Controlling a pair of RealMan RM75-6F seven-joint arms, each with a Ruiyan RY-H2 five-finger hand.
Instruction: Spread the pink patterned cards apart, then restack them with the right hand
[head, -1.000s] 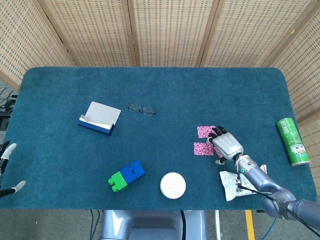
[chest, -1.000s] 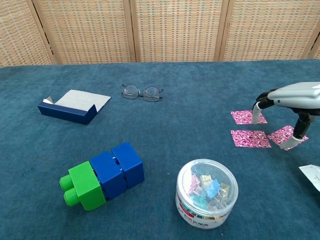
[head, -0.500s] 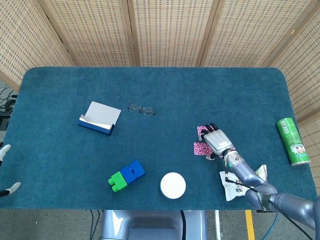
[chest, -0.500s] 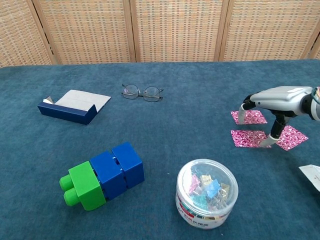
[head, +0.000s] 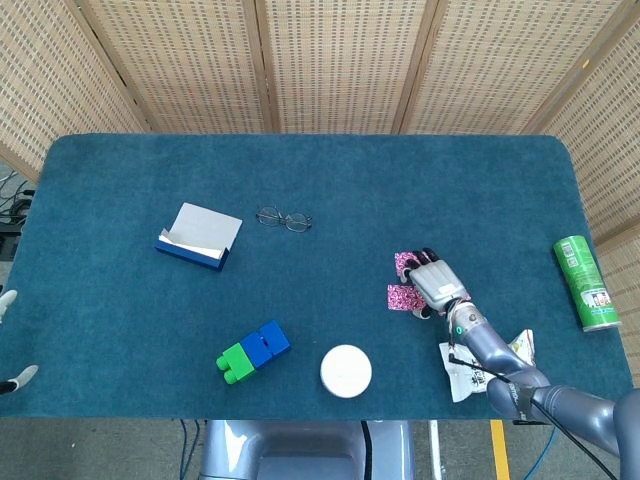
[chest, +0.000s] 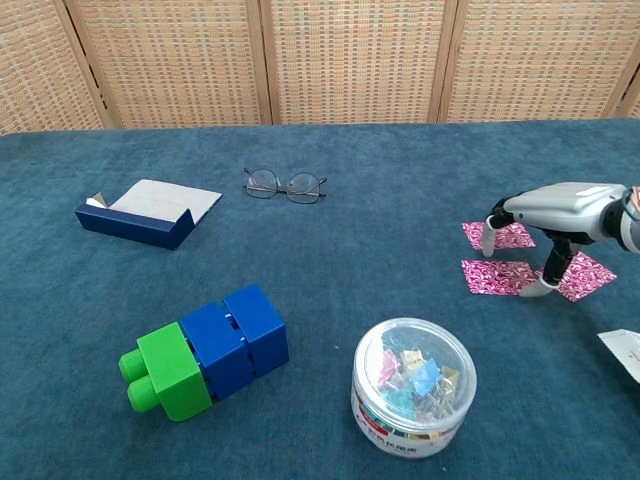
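Nearest on the bench (chest: 330, 150), chest view: clear round tub of coloured clips (chest: 414, 387), lid on, centre-right. Left of it, a green-and-blue toy block (chest: 203, 350) lying at an angle. White printed packet (chest: 626, 352) at the near right edge, partly cut off.

Mid-depth, right side: right hand (chest: 548, 213) arched over the pink patterned cards (chest: 497, 276), palm down. Fingers (chest: 489, 238) spread and pointing down; one tip rests at the left edge of the far card, another meets the right end of the near card. Nothing lifted or pinched; cards lie flat on the cloth. Three cards show, spread apart: one nearer, one farther, one off to the right, partly behind the hand. Head view has the hand (head: 436, 284) covering most of them, pink showing at its left.

Left hand (head: 8, 340): only pale fingertips at the left frame edge, head view; apart, holding nothing visible.

Farther: navy box with a white top (chest: 145, 212) at left, spectacles (chest: 285, 185) centre, folded open. Green can (head: 586, 283) lying at far right, head view.
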